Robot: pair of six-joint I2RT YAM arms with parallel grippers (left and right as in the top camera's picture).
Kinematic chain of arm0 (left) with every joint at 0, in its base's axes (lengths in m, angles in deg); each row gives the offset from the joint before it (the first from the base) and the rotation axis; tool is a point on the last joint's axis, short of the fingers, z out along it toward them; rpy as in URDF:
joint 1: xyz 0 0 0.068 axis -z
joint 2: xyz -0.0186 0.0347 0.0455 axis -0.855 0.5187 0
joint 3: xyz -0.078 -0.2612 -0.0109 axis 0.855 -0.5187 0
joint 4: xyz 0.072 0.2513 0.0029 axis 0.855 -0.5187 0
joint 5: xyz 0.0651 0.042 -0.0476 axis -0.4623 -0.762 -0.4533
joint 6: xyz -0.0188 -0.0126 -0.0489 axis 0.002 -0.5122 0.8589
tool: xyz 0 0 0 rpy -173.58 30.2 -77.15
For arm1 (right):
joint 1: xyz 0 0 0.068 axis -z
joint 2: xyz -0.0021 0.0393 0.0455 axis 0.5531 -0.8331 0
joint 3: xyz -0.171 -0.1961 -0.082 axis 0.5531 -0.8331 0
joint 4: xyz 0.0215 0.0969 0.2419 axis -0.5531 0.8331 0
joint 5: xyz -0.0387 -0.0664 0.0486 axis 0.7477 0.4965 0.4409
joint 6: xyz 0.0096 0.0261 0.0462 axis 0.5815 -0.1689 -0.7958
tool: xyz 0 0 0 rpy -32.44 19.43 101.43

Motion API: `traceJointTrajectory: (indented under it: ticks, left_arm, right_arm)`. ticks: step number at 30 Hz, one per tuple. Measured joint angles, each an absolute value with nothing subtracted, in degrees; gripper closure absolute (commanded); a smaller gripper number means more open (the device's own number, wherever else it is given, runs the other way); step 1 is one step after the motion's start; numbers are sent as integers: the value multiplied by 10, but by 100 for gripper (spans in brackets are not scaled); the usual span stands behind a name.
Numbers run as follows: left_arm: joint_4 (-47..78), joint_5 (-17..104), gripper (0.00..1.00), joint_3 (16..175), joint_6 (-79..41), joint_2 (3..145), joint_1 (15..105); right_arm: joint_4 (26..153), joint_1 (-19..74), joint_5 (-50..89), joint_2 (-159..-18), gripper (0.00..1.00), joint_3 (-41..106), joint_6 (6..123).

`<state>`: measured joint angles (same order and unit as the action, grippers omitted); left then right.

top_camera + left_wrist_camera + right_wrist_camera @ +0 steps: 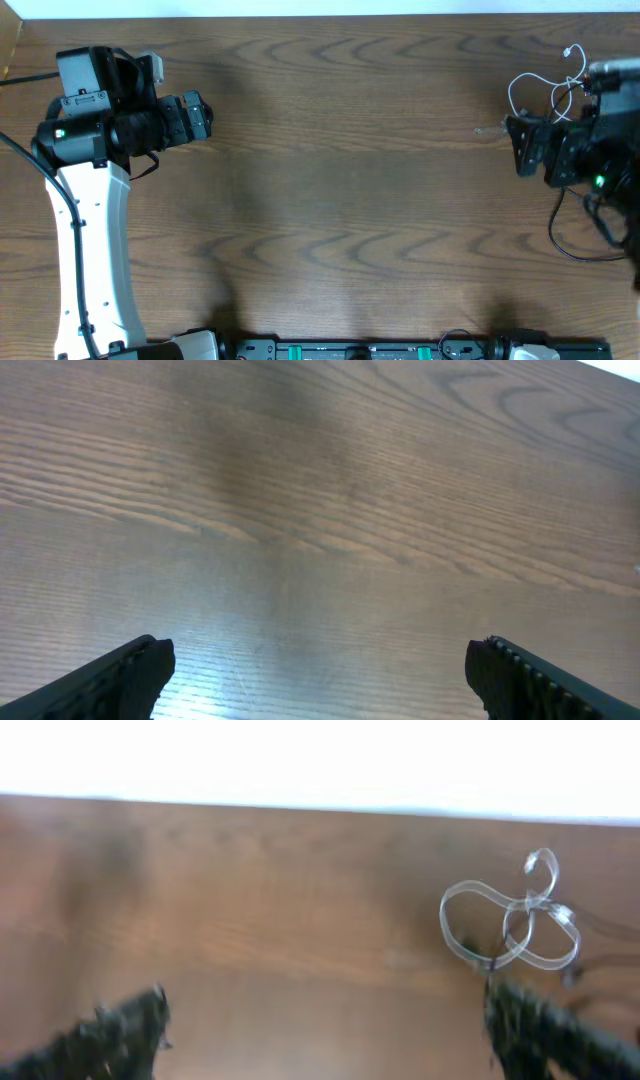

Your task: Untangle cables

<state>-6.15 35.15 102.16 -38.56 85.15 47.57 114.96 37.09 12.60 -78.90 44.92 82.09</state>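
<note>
A white cable [530, 77] lies in loose loops at the far right of the wooden table, just behind my right gripper [516, 146]. In the right wrist view the same white cable [527, 903] sits above the right fingertip, apart from it. That gripper [325, 1005] is open over bare wood, its picture blurred. A thin black cord [553, 228] curves on the table beside the right arm, partly hidden under it; I cannot tell whether it belongs to the arm. My left gripper [205, 118] [320, 660] is open at the far left, with only wood between its fingers.
The left arm's white base [90, 260] runs down the left side. A black rail with green parts [350, 351] lines the front edge. The table's far edge [300, 802] lies close behind the white cable.
</note>
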Motion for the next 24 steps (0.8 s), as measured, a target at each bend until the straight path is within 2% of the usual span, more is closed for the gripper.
traceJointTrajectory:
  ticks: [15,24]
  left_arm:
    - [-61,351,2,1022,-386,852,476]
    - [-60,351,2,1022,-386,852,476]
  right_arm:
    - [695,371,160,-471,1,-55,820]
    - [561,360,161,-341,1,-259,820]
